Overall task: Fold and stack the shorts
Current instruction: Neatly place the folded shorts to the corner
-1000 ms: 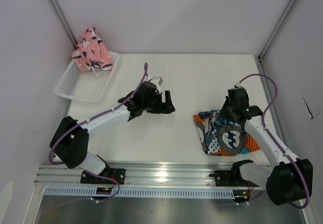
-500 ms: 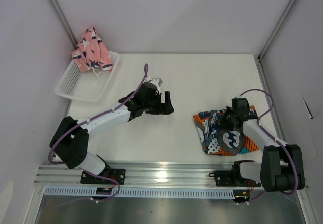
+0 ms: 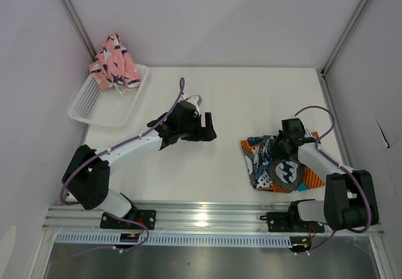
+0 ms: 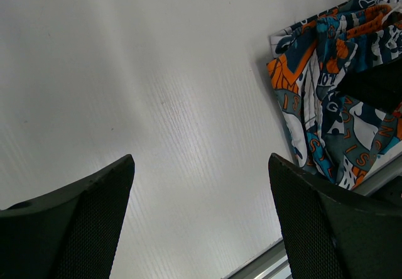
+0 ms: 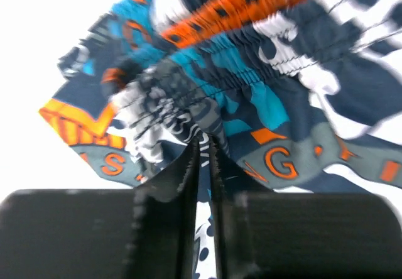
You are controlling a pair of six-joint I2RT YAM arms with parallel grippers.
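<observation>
The printed shorts in blue, orange, white and grey lie bunched on the table at the right; they show again in the left wrist view and the right wrist view. My right gripper sits low on their upper left part. Its jaws are pinched almost together with a fold of the printed fabric between them. The pink shorts are heaped at the far corner of the white basket. My left gripper hovers open over bare table at the middle, its fingers wide apart and holding nothing.
The white mesh basket stands at the back left against the wall. A metal rail runs along the near table edge. White walls close in the left, back and right sides. The right arm's dark body covers part of the printed shorts.
The right arm has dropped lower and its gripper has slid a little left onto the printed shorts, bunching the fabric. The left arm has barely moved.
</observation>
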